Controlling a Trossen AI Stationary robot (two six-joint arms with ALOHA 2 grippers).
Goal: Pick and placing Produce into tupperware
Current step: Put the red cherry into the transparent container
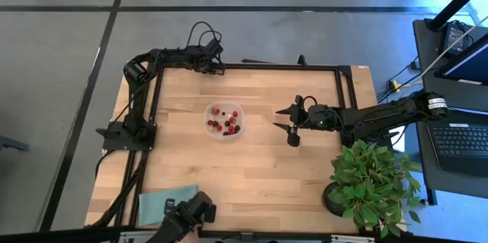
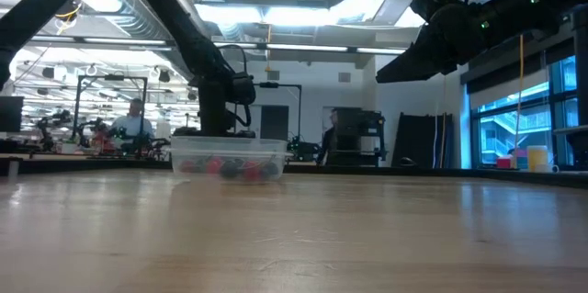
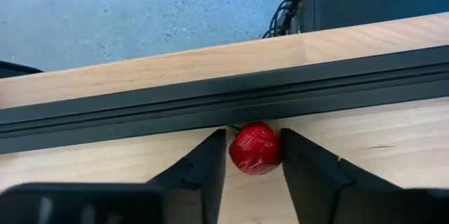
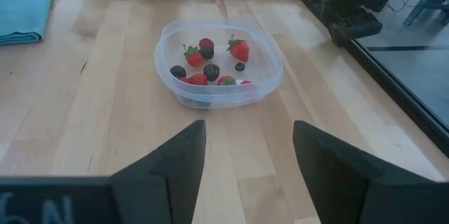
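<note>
The tupperware [image 1: 224,120] sits alone on the table [image 1: 259,174], with bare wood all round it, so a gripper could come at it from any side. To its right the right gripper [image 1: 292,123] hangs half open above the boards, the nearest thing in the way. Farther right and nearer the front edge stands the potted plant [image 1: 371,178], its leaves crowding that corner. Beyond the tupperware the black rail [image 3: 210,97] walls the far edge, where the left gripper [image 3: 254,155] pinches a red berry [image 3: 255,147] hard against it. The teal cloth [image 1: 164,201] lies at the front left, well apart.
</note>
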